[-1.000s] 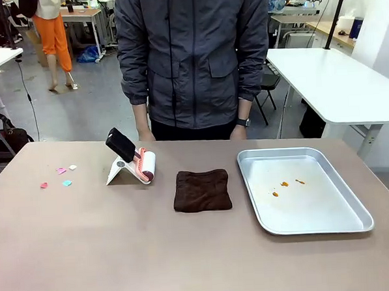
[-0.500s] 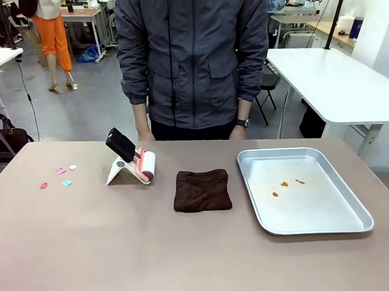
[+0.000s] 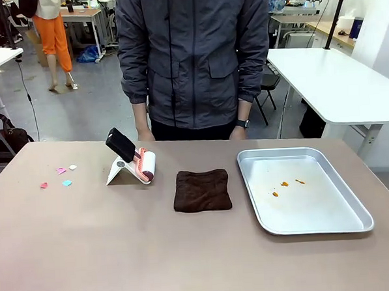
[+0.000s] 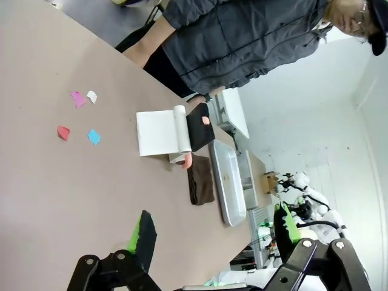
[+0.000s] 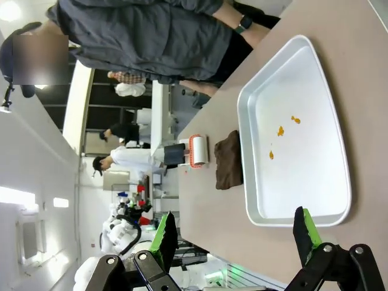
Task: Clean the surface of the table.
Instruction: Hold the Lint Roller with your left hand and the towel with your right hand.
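Tan worktop: spans foreground, person at far edge. On it, left to right: coloured paper scraps, lint roller on white stand, brown cloth, stained metal tray. Both left jaws and right jaws apart, empty.

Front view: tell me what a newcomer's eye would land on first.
A person in a dark grey jacket stands at the far edge of the table. On it, a silver tray with orange spots lies at the right, a dark brown cloth in the middle, a lint roller on its stand left of that. Coloured scraps lie near the left end.
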Action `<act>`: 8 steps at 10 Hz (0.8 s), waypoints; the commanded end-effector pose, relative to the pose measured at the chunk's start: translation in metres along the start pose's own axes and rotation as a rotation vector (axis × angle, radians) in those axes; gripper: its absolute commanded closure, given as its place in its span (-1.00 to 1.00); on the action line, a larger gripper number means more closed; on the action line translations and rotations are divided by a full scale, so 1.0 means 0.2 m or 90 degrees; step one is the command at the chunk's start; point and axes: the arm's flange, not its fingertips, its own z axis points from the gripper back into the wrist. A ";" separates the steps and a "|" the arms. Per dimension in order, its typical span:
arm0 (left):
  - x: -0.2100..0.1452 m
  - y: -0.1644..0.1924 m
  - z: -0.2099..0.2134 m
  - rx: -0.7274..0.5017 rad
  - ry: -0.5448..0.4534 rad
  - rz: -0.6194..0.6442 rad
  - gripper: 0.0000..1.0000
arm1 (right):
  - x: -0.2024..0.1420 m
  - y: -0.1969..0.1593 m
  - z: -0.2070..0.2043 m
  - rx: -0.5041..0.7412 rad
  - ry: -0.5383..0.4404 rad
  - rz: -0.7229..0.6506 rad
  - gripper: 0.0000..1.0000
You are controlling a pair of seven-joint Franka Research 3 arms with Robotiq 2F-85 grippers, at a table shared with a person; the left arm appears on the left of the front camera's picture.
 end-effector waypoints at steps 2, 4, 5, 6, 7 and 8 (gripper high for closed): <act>0.09 -0.37 -0.16 0.083 0.092 -0.134 -1.00 | -0.07 0.31 -0.17 -0.073 -0.015 0.141 -1.00; 0.15 -0.62 -0.39 0.155 0.193 -0.210 -1.00 | -0.12 0.57 -0.39 -0.116 0.023 0.239 -1.00; 0.19 -0.70 -0.49 0.187 0.223 -0.222 -1.00 | -0.17 0.68 -0.52 -0.140 0.042 0.279 -1.00; 0.19 -0.77 -0.58 0.220 0.268 -0.260 -1.00 | -0.22 0.76 -0.64 -0.146 0.061 0.311 -1.00; 0.18 -0.85 -0.68 0.257 0.293 -0.288 -1.00 | -0.30 0.86 -0.78 -0.160 0.067 0.336 -1.00; 0.17 -0.91 -0.77 0.289 0.298 -0.301 -1.00 | -0.40 0.95 -0.94 -0.166 0.099 0.335 -1.00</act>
